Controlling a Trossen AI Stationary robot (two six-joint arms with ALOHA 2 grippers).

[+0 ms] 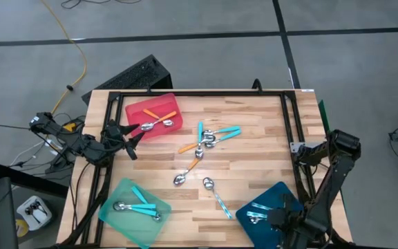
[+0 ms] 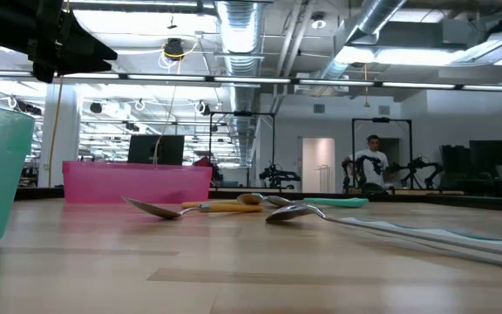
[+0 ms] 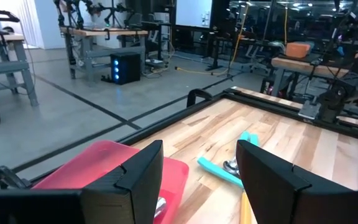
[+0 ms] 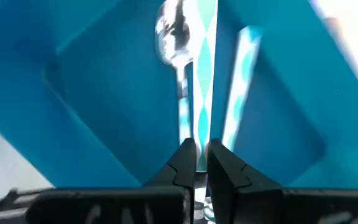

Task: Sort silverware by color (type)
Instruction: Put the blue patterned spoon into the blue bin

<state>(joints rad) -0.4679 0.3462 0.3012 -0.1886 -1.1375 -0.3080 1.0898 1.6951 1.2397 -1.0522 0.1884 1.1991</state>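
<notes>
Step in hand: right pincer [image 4: 196, 163], clamped on a pale blue patterned spoon [image 4: 204, 74] over the blue tray [image 1: 276, 200], should release next; left pincer [image 3: 201, 180] wide by the red tray [image 1: 138, 111].

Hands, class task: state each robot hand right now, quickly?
Left hand: open, empty, by the red tray.
Right hand: shut on a pale blue patterned spoon, over the dark-blue tray.

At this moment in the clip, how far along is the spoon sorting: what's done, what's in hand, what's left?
Roughly half done. The red tray holds two orange spoons, the mint tray holds turquoise spoons, and the blue tray has patterned ones. In hand: the right gripper is shut on a patterned spoon over the blue tray. The left gripper is open beside the red tray. Left: a mixed cluster and two lone spoons mid-table.
</notes>
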